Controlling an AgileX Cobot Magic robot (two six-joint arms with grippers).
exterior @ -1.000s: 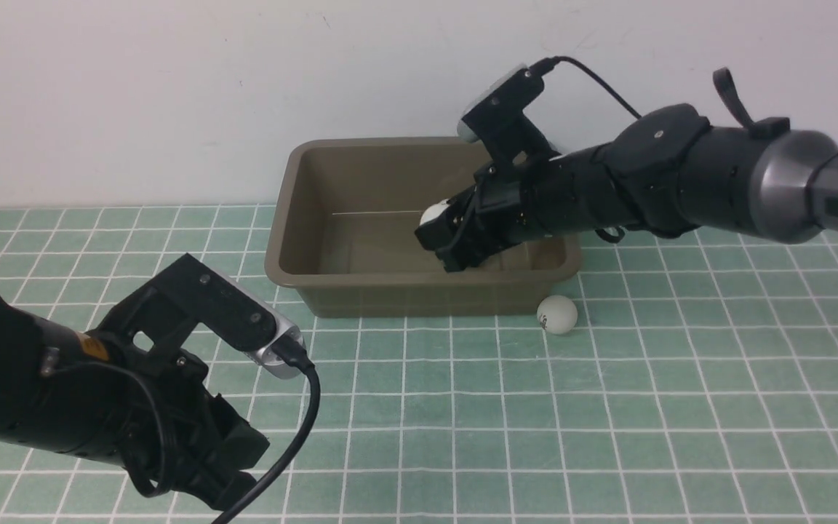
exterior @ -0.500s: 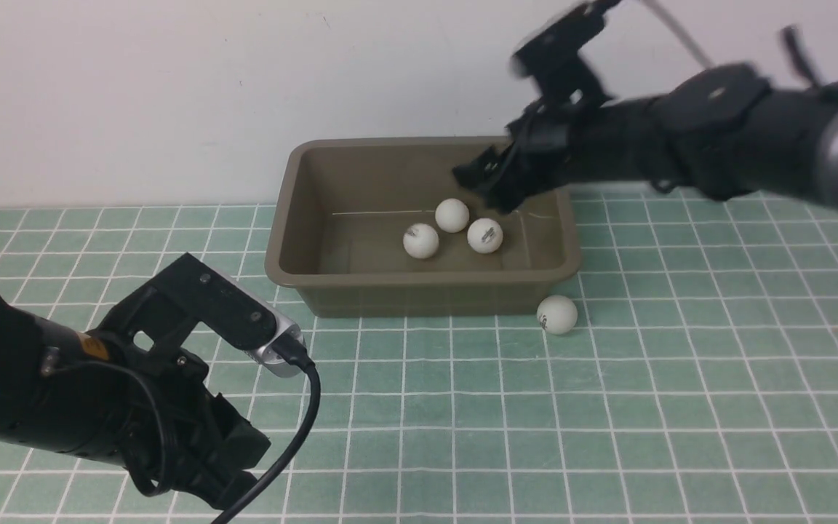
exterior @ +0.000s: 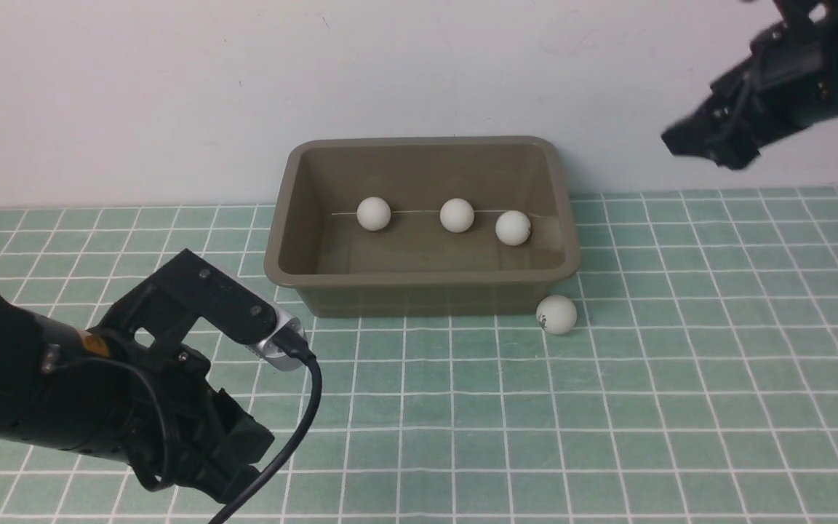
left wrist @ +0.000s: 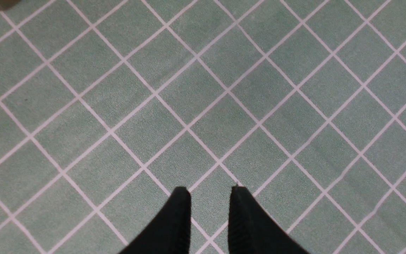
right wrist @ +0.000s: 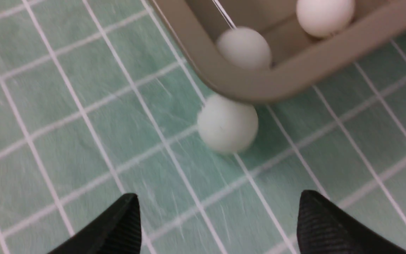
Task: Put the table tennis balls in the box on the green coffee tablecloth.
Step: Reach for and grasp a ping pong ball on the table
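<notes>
The olive-brown box (exterior: 423, 284) stands on the green coffee tablecloth (exterior: 608, 407) against the back wall. Three table tennis balls lie in it along the far side: one left (exterior: 374, 214), one in the middle (exterior: 457, 215), one right (exterior: 513, 228). Another ball (exterior: 556, 314) rests on the cloth, touching the box's front right corner; the right wrist view shows this ball (right wrist: 227, 123) below the rim (right wrist: 245, 88). My right gripper (exterior: 703, 149) hangs high at the upper right, open and empty (right wrist: 220, 204). My left gripper (exterior: 233, 466) is low at the front left, shut on nothing (left wrist: 210, 192).
A white wall (exterior: 172, 87) rises directly behind the box. The left arm's cable (exterior: 302, 429) loops down over the cloth at the front left.
My right arm lifted out of the box and swung up and to the right with open jaws. The three balls in the box rolled apart toward its far side. The left arm stayed put.
</notes>
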